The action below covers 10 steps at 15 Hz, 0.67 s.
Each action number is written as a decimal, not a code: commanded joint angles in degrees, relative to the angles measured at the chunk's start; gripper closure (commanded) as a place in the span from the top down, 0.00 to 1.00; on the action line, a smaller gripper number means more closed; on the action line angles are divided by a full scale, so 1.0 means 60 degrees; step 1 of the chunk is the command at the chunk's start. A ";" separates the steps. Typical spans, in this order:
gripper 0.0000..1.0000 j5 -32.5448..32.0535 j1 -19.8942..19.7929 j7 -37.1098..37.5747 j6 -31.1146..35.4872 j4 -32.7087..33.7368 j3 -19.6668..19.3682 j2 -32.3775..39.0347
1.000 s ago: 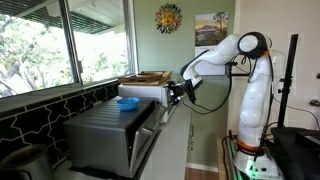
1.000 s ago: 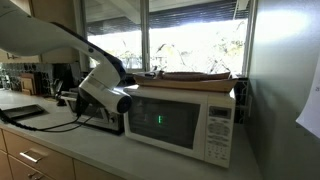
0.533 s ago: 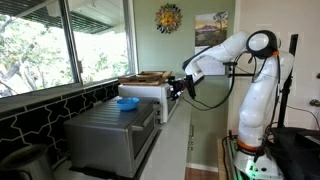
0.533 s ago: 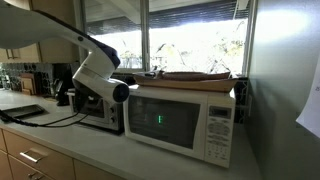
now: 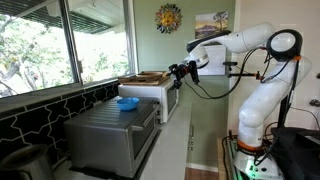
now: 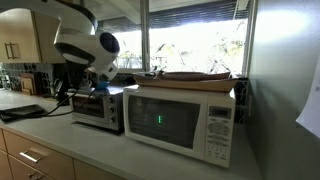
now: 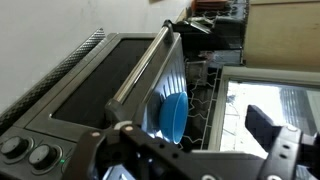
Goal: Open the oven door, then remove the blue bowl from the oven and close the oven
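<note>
The grey oven [image 5: 100,128] stands on the counter under the window; it also shows in an exterior view [image 6: 97,108] and in the wrist view [image 7: 60,110]. The oven door [image 7: 100,75] looks shut, with its handle bar along the top edge; it is seen edge-on in an exterior view [image 5: 143,148]. The blue bowl [image 5: 128,102] rests on the oven's ridged top, and also shows in the wrist view [image 7: 173,115]. My gripper [image 5: 179,72] is open and empty, raised above and beyond the oven. In the wrist view my gripper [image 7: 190,150] has its fingers [image 7: 268,128] spread wide.
A white microwave [image 5: 160,93] with a flat tray on top stands next to the oven; it also shows in an exterior view [image 6: 180,120]. A window and black tiled wall [image 5: 40,115] run behind the counter. A dark stand [image 5: 290,90] is beside the arm.
My arm has lifted and drawn back from the oven's front; the gripper now sits higher. The bowl and the oven have not moved.
</note>
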 commanded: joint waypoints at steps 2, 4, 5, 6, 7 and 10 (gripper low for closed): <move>1.00 -0.2058 0.0062 0.1089 0.0009 0.0830 0.0512 -0.0788; 1.00 -0.2925 0.0184 0.1381 -0.0043 0.1181 0.0716 -0.0931; 1.00 -0.3370 0.0263 0.1506 -0.0079 0.1350 0.0816 -0.0982; 1.00 -0.3820 0.0350 0.1616 -0.0115 0.1503 0.0912 -0.0998; 1.00 -0.4264 0.0449 0.1697 -0.0099 0.1624 0.1017 -0.1017; 1.00 -0.5643 0.0807 0.1945 -0.0063 0.1925 0.1332 -0.1040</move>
